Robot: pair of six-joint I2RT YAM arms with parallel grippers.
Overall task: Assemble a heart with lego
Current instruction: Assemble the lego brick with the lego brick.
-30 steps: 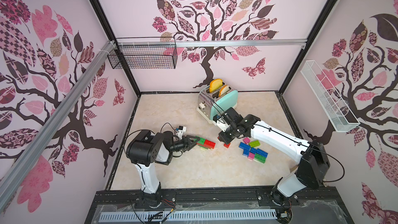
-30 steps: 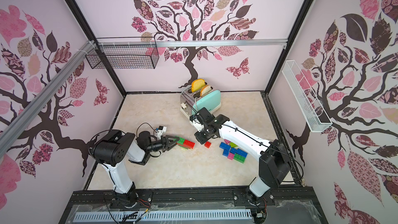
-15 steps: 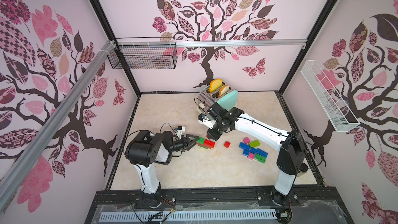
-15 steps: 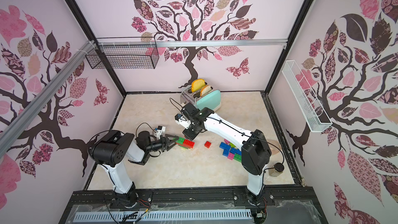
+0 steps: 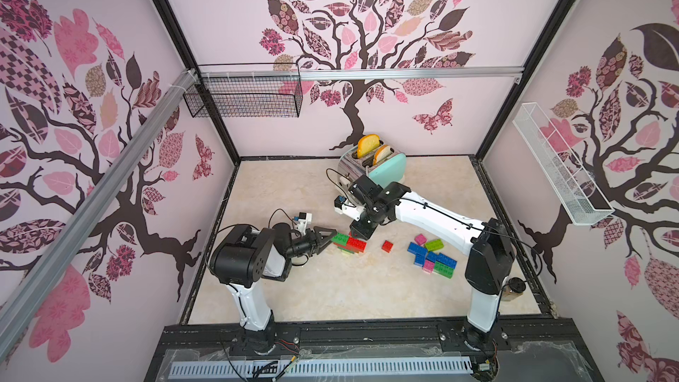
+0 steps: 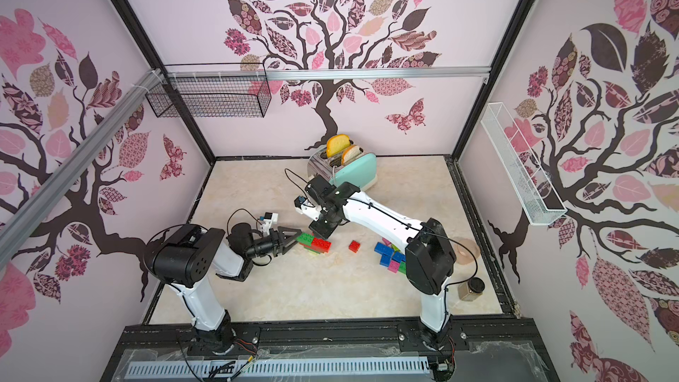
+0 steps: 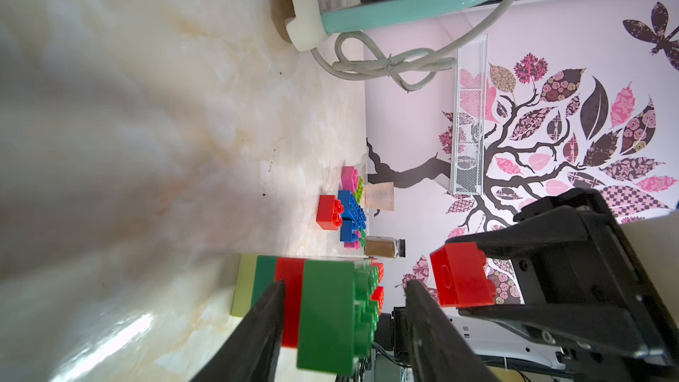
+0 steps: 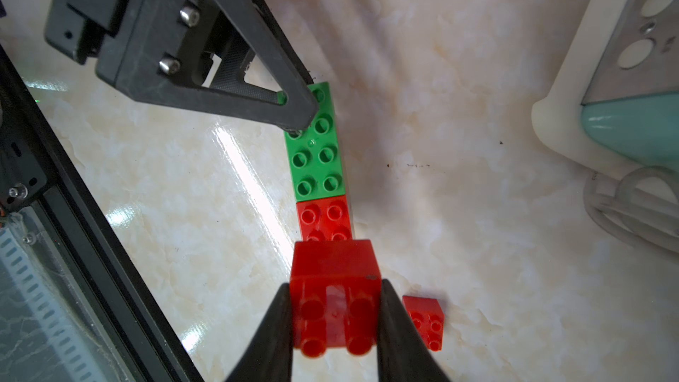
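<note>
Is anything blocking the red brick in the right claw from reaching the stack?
Nothing visible: the red brick hangs over bare red studs on the stack. A finger of the left gripper overlaps only the green brick's far end.

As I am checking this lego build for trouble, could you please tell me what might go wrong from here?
1. The red 2x2 brick in the right gripper looks tilted above the top red brick of the stack; pressed down, it may seat crooked.
2. The left gripper straddles the green brick with jaws open, so the stack may slide under that push.
</note>
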